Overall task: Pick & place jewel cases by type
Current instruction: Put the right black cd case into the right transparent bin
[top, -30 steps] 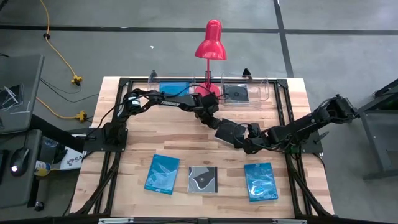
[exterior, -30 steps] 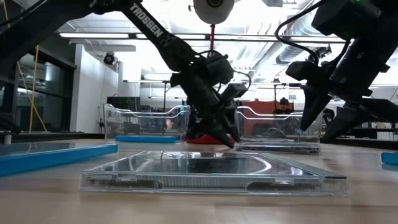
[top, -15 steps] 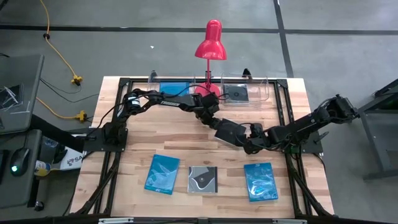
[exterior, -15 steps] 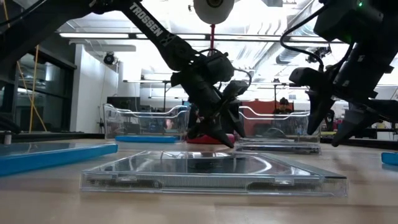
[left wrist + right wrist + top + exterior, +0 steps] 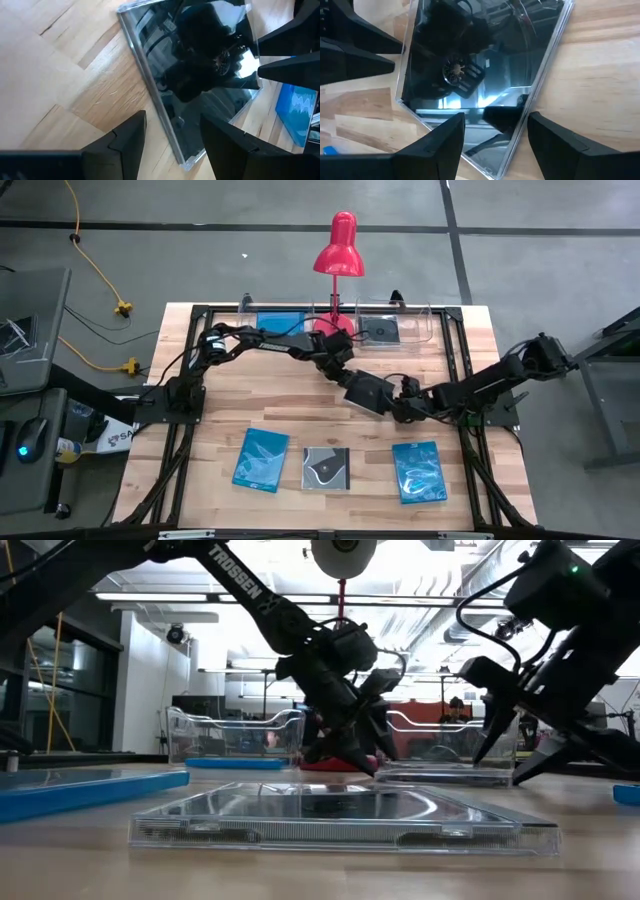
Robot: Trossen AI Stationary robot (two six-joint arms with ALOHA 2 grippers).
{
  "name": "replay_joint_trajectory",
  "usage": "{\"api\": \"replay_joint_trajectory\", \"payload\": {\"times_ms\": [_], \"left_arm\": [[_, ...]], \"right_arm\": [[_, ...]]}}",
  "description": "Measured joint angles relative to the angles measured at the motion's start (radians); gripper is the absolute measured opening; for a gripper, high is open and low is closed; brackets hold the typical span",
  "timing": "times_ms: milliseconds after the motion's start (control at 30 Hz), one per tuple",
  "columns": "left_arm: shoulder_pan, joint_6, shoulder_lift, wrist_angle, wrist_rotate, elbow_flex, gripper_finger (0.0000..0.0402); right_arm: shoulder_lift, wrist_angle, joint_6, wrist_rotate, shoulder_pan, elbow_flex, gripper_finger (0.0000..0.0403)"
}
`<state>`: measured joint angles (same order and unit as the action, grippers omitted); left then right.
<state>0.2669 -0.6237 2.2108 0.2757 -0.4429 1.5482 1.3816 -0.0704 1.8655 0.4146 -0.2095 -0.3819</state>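
While both claws hang low at mid-surface, a dark jewel case (image 5: 200, 75) lies flat on the wooden surface (image 5: 230, 405) between them. The left claw (image 5: 172, 142) has its fingers apart above one edge; the right claw (image 5: 495, 135) (fingers apart too) faces it over the opposite edge.

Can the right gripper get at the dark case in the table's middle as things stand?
Probably yes. The right gripper hovers open at one edge of the dark jewel case, which lies flat on bare wood. The left gripper, also open, crowds the opposite edge, so clearance is tight.
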Motion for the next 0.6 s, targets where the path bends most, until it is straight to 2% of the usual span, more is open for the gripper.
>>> {"api": "replay_joint_trajectory", "payload": {"times_ms": [133, 233, 600], "left_arm": [[-0.015, -0.005, 0.010, -0.056, -0.016, -0.001, 0.0186], [-0.017, -0.048, 0.025, -0.116, -0.082, -0.002, 0.0187], [-0.020, -0.055, 0.045, -0.119, -0.112, 0.002, 0.0186]], "right_arm": [[0.001, 0.005, -0.012, -0.004, 0.015, 0.001, 0.0213], [0.001, 0.005, -0.023, -0.002, 0.018, 0.001, 0.0213], [0.001, 0.004, -0.038, 0.003, 0.018, 0.003, 0.0213]]}}
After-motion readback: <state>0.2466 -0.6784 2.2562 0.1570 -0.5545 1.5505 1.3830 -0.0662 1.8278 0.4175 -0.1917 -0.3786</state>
